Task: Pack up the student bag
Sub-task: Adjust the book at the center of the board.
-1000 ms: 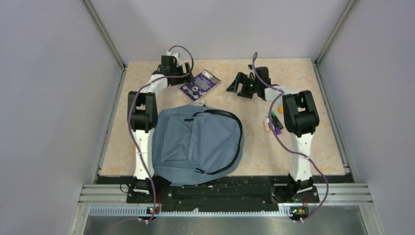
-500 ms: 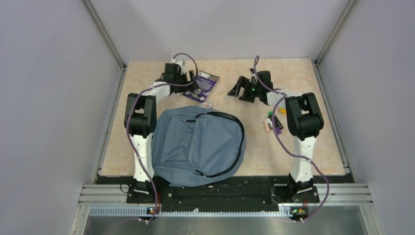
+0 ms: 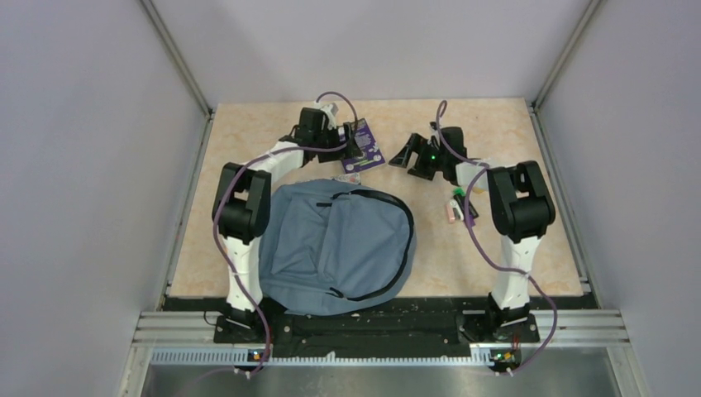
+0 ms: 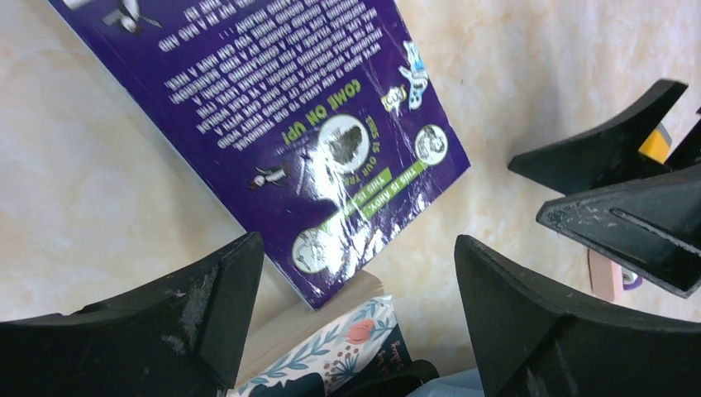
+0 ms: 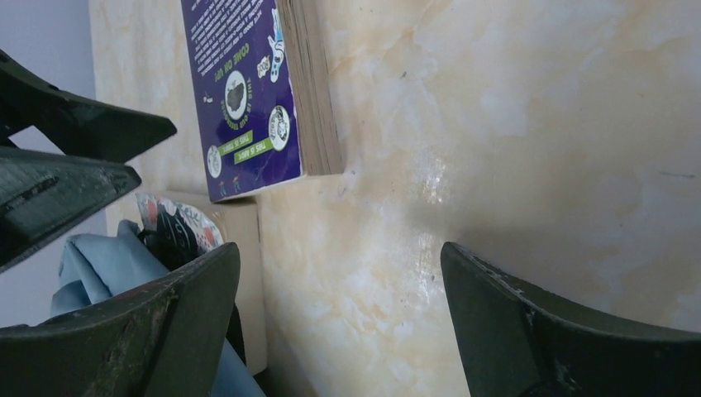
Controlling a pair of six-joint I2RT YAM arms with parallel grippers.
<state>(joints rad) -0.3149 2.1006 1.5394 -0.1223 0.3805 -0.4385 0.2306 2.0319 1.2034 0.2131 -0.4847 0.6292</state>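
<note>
Student bag (image 3: 335,248): you see it lying flat on the table (image 3: 248,132), front pocket up, its bottom edge at the arm bases
Purple book (image 4: 281,124): flat, printed cover up, just beyond the bag's top edge
Floral-covered pad (image 4: 331,356): between the bag's top edge and the book, its near part tucked under the bag
Left gripper (image 4: 355,256): beyond the bag's top, fingers spread wide over the book's near corner, gripping nothing
Right gripper (image 5: 339,256): beyond the bag's far right corner, fingers spread wide, empty, facing the book
Pens and eraser (image 3: 457,207): right of the bag, apart from it
</note>
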